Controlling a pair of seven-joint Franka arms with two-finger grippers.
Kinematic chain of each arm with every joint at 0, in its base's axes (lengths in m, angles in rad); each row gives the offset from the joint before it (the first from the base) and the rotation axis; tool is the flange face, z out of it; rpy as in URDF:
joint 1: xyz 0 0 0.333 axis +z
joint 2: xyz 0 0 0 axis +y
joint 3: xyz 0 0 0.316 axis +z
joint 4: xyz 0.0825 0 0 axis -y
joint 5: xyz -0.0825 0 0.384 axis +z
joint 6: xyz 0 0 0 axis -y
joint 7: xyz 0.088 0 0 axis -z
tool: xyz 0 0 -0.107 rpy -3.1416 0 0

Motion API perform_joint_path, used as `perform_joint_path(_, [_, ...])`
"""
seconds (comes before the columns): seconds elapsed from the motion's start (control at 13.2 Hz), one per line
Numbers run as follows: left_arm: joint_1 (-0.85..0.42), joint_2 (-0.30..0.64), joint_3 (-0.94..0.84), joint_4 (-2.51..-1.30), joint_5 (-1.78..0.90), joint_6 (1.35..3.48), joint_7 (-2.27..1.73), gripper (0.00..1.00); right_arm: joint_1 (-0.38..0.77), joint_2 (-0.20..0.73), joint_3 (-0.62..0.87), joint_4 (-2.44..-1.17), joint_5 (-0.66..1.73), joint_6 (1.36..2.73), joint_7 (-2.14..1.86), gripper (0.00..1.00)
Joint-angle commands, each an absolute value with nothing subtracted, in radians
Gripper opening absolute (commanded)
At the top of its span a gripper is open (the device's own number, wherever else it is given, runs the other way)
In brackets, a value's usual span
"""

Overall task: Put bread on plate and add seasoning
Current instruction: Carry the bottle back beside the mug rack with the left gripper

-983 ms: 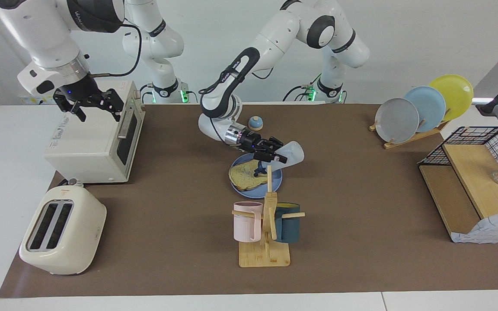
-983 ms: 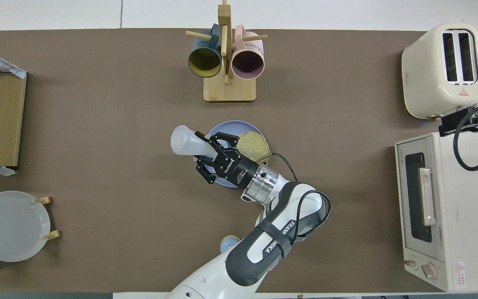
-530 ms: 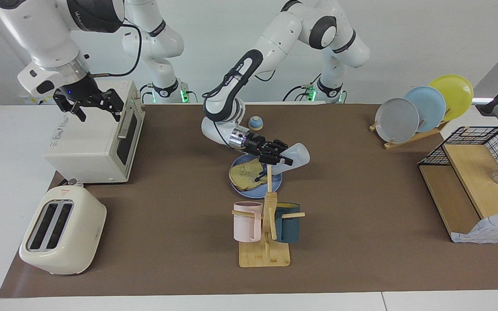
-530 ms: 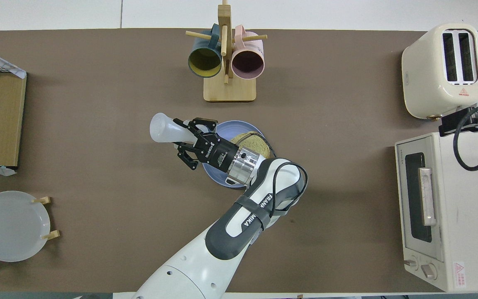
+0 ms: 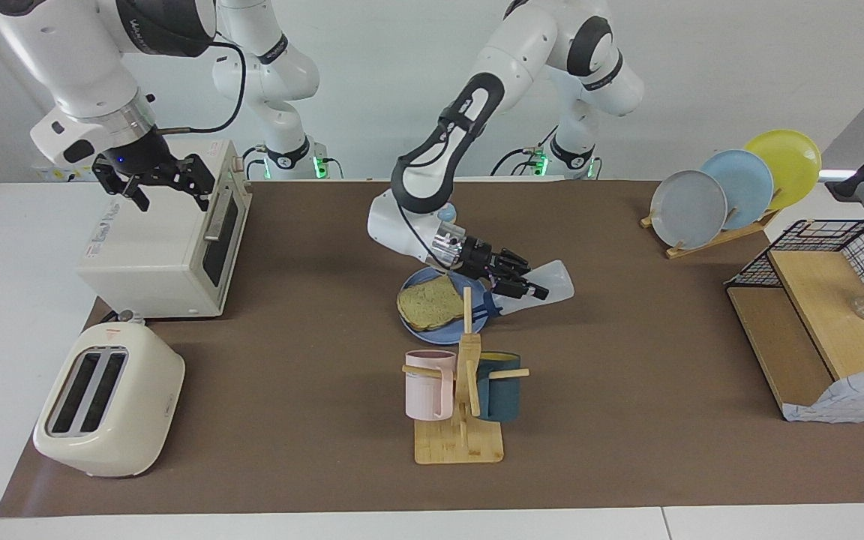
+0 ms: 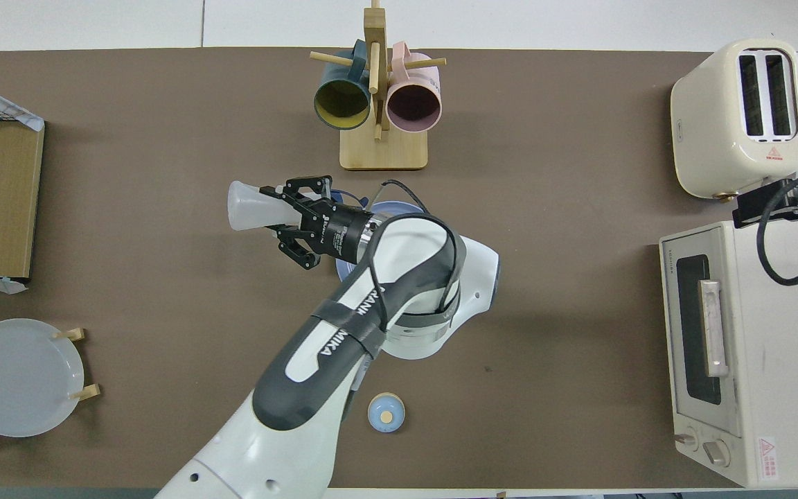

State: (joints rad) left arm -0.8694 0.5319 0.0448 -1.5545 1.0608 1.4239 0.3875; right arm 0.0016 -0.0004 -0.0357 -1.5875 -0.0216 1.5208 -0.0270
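My left end effector (image 5: pixel 528 287) is clamped on the seasoning (image 5: pixel 548 280), held tipped on its side above the worktop (image 5: pixel 289 315) just beside the plate (image 5: pixel 408 321), toward the left arm's end. The bread (image 5: pixel 430 301) lies flat on the plate, nearer to the robots than the mug rack (image 5: pixel 462 405). My right end effector (image 5: pixel 169 193) waits with fingers spread, holding nothing, over the toaster oven (image 5: pixel 158 247).

The bread (image 5: pixel 429 302), a square slice of toast with pale tan crumb and darker crust, is lying flat on the plate (image 5: pixel 410 325), a round medium-blue one sitting mid-counter. The seasoning (image 5: pixel 548 283), a translucent whitish bottle, is hanging tipped nearly on its side in the left tool (image 5: pixel 516 286), its base pointing away from the plate and its cap end toward it.
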Motion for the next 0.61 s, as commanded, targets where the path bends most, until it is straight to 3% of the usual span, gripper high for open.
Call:
perform_joint_path(0.0, [-0.812,0.459,0.038,-1.592,0.932,1.517,0.242,0.0,-0.008,-0.021,-0.034,-1.614,-0.015,1.531,-0.041,1.0])
perform_joint_path(0.15, [-0.766,0.427,0.038,-1.597,0.833,1.606,0.138,0.0,-0.008,-0.021,-0.034,-1.614,-0.015,1.531,-0.041,1.0])
perform_joint_path(0.53, [-0.553,0.244,0.038,-1.706,0.559,1.969,0.118,0.0,-0.008,-0.021,-0.034,-1.614,-0.015,1.531,-0.04,1.0])
